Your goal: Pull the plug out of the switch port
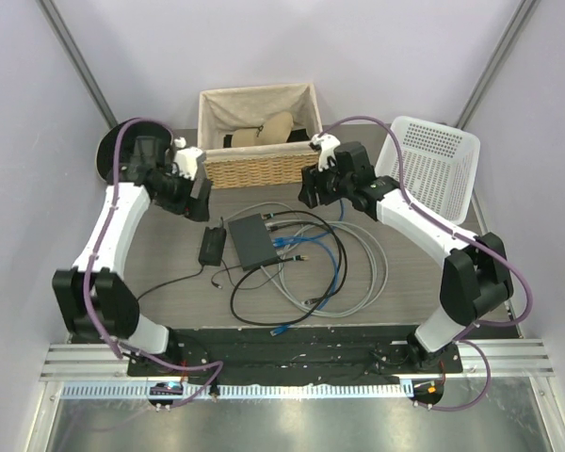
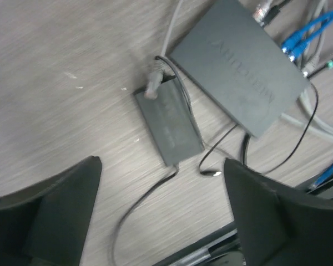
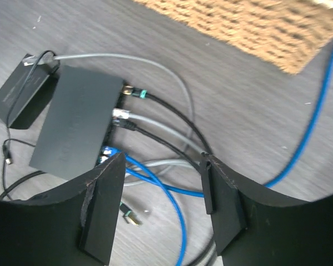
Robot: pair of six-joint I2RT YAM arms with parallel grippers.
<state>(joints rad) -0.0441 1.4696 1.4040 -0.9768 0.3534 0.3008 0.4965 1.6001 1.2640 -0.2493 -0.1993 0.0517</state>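
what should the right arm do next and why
Probably keep the right tool where it is, while the left arm goes to the grey plug at the small black box. The tool is open and empty, it hangs above the cables, and that plug lies on the left arm's side.

Back wall (image 1: 292, 47): plain, pale lilac-white, unmarked.
Side walls: the left wall (image 1: 19, 141) and the right wall (image 1: 546, 141) have the same pale tone and close the scene in on both sides.
Posts: a grey left post (image 1: 75, 61) and a grey right post (image 1: 494, 61) slant in toward the far corners.
Table (image 1: 169, 259): grey wood-grain top, matte, with fine streaks running across.
Near edge: a ribbed aluminium rail (image 1: 527, 358), then a white slotted strip (image 1: 292, 388), then a brushed metal sheet (image 1: 292, 424).
Light: soft and even from above, with faint shadows and a dull sheen on the metal sheet.
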